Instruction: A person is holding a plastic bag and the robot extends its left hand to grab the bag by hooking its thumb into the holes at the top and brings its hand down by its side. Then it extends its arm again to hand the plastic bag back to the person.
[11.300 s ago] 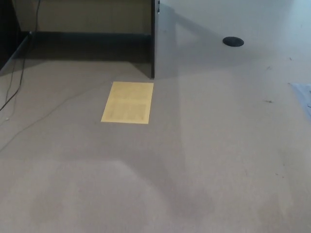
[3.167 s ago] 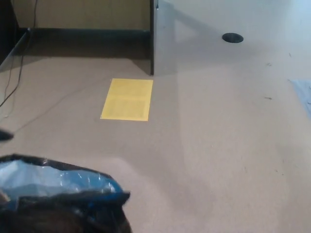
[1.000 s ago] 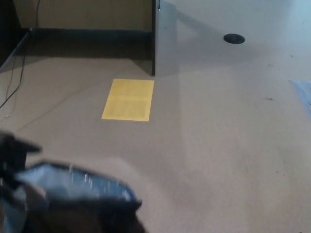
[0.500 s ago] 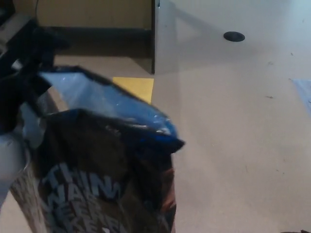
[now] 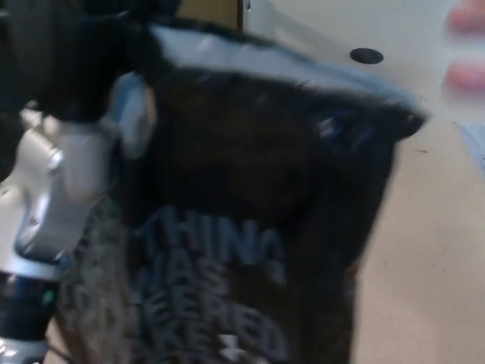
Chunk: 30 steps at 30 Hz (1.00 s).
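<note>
The left arm rises at the left edge, its silver wrist joint below the black left hand, which is raised to the top left corner against the upper edge of the plastic bag; blur hides whether its fingers are clamped on the bag. The dark bag with pale lettering hangs upright, long axis vertical, top edge slanting down to the right, filling the near left and centre. Blurred fingertips of a person's hand show at far right, above the tan floor.

Pale blurred lettering on the dark plastic bag reads "THING" above unreadable lines.
</note>
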Tool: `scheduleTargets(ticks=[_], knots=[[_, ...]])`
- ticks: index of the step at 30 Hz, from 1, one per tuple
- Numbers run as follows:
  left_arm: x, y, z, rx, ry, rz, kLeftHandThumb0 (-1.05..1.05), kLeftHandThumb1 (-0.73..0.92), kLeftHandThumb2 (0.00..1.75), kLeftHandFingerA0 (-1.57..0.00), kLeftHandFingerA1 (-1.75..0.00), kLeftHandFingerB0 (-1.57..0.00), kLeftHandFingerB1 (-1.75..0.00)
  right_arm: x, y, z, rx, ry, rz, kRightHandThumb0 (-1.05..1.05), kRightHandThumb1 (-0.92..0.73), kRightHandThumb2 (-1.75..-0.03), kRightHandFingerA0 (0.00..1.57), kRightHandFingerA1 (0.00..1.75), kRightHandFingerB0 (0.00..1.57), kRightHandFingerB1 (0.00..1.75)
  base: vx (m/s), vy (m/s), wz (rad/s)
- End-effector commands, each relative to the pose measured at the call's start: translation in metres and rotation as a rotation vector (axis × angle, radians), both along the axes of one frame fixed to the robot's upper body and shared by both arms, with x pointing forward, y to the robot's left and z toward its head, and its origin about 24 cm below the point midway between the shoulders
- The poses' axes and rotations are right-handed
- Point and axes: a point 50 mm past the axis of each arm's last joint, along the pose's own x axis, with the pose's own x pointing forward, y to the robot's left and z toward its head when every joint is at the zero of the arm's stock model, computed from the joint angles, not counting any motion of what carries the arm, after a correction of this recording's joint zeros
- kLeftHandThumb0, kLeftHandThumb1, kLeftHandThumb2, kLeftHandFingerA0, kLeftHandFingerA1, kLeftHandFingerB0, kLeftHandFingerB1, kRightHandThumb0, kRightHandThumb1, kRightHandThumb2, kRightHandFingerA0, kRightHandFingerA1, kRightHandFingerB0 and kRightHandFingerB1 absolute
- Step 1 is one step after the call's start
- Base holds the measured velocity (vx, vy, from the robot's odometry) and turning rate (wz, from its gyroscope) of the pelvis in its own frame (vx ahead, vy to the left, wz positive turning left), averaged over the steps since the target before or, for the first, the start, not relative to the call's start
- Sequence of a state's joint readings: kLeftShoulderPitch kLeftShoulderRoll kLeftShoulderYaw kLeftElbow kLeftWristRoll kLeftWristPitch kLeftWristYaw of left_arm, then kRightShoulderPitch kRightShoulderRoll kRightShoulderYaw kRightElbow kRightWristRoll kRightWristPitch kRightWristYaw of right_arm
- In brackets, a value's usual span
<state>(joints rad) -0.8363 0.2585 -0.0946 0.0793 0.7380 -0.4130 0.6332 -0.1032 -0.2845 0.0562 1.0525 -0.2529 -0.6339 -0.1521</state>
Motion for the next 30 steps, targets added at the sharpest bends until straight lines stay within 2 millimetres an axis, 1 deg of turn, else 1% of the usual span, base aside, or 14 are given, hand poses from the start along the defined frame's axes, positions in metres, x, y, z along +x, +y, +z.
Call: scheduleTargets(ticks=[1, 4, 5, 9, 11, 19, 23, 24, 25, 26, 27, 28, 29, 30], knots=[[0.007, -0.023, 0.016, 0.033, -0.006, 0.034, -0.18, 0.54, 1.02, -1.24, -1.37, -0.8, -1.13, -0.012, -0.006, -0.003, -0.023, 0.012, 0.001, -0.28, -0.67, -0.59, 0.88, 0.55, 0.65, 0.46, 0.0, 0.0, 0.0], [0.009, -0.033, 0.02, 0.032, -0.001, 0.039, -0.19, 0.55, 1.02, -1.23, -1.34, -0.82, -1.12, -0.013, -0.006, -0.005, -0.026, 0.025, -0.001, -0.29, -0.67, -0.59, 0.88, 0.54, 0.65, 0.46, 0.0, 0.0, 0.0], [0.009, -0.037, 0.022, 0.03, -0.003, 0.03, -0.14, 0.67, 0.85, -0.98, -1.67, -0.72, -1.33, -0.013, -0.005, -0.005, -0.027, 0.028, 0.001, -0.31, -0.67, -0.6, 0.87, 0.54, 0.64, 0.46, 0.0, 0.0, 0.0], [0.005, -0.058, 0.025, 0.029, -0.001, -0.043, -0.18, 0.69, 0.79, -1.01, -1.68, -0.75, -1.24, -0.016, -0.004, -0.007, -0.024, 0.042, 0.0, -0.31, -0.67, -0.6, 0.87, 0.54, 0.64, 0.46, 0.0, 0.0, 0.0], [-0.002, -0.079, 0.029, 0.035, -0.02, -0.104, -0.17, 0.66, 0.81, -1.04, -1.67, -0.74, -1.25, -0.016, -0.005, -0.007, -0.023, 0.043, -0.001, -0.27, -0.68, -0.6, 0.87, 0.53, 0.66, 0.46, 0.0, 0.0, 0.0], [-0.024, -0.122, 0.049, 0.068, -0.079, -0.218, -0.26, 0.69, 0.68, -1.06, -1.65, -0.75, -1.21, 0.0, -0.004, 0.001, -0.033, 0.008, 0.003, -0.29, -0.66, -0.6, 0.88, 0.54, 0.64, 0.46, 0.0, 0.0, 0.0], [-0.033, -0.136, 0.049, 0.059, -0.099, -0.247, -0.25, 0.7, 0.6, -1.09, -1.62, -0.76, -1.19, -0.004, -0.006, 0.0, -0.031, 0.018, 0.001, -0.3, -0.66, -0.6, 0.89, 0.54, 0.65, 0.46, 0.0, 0.0, 0.0], [-0.034, -0.137, 0.049, 0.071, -0.091, -0.25, -0.26, 0.7, 0.66, -1.05, -1.64, -0.77, -1.02, -0.005, -0.007, 0.0, -0.032, 0.022, 0.002, -0.28, -0.68, -0.6, 0.87, 0.53, 0.65, 0.46, 0.0, 0.0, 0.0], [-0.036, -0.14, 0.047, 0.096, -0.074, -0.249, -0.26, 0.51, 0.94, -1.3, -1.37, -0.77, -0.94, -0.007, -0.008, 0.0, -0.033, 0.025, 0.008, -0.27, -0.66, -0.6, 0.87, 0.55, 0.64, 0.47, 0.0, 0.0, 0.0], [-0.036, -0.14, 0.046, 0.104, -0.057, -0.241, -0.25, 0.68, 0.66, -1.03, -1.66, -0.78, -1.03, -0.009, -0.009, 0.0, -0.035, 0.024, 0.015, -0.29, -0.66, -0.6, 0.86, 0.54, 0.64, 0.47, 0.0, 0.0, 0.0], [-0.036, -0.141, 0.045, 0.106, -0.051, -0.24, -0.25, 0.68, 0.66, -1.03, -1.66, -0.78, -1.03, -0.009, -0.009, 0.0, -0.037, 0.025, 0.016, -0.29, -0.66, -0.6, 0.86, 0.54, 0.64, 0.47, 0.0, 0.0, 0.0], [-0.034, -0.141, 0.046, 0.116, -0.026, -0.229, -0.25, 0.52, 0.95, -1.27, -1.36, -0.79, -0.93, -0.003, -0.009, 0.002, -0.044, 0.02, 0.016, -0.28, -0.67, -0.59, 0.87, 0.53, 0.66, 0.46, 0.0, 0.0, 0.0], [-0.033, -0.141, 0.046, 0.122, -0.012, -0.223, -0.25, 0.7, 0.66, -1.01, -1.68, -0.81, -0.91, -0.002, -0.009, 0.003, -0.045, 0.019, 0.017, -0.31, -0.67, -0.6, 0.87, 0.53, 0.65, 0.46, 0.0, 0.0, 0.0], [-0.032, -0.14, 0.045, 0.134, 0.019, -0.208, -0.28, 0.49, 0.91, -1.27, -1.38, -0.81, -0.84, -0.001, -0.009, 0.003, -0.042, 0.019, 0.017, -0.29, -0.65, -0.61, 0.87, 0.54, 0.65, 0.47, 0.0, 0.0, 0.0]])
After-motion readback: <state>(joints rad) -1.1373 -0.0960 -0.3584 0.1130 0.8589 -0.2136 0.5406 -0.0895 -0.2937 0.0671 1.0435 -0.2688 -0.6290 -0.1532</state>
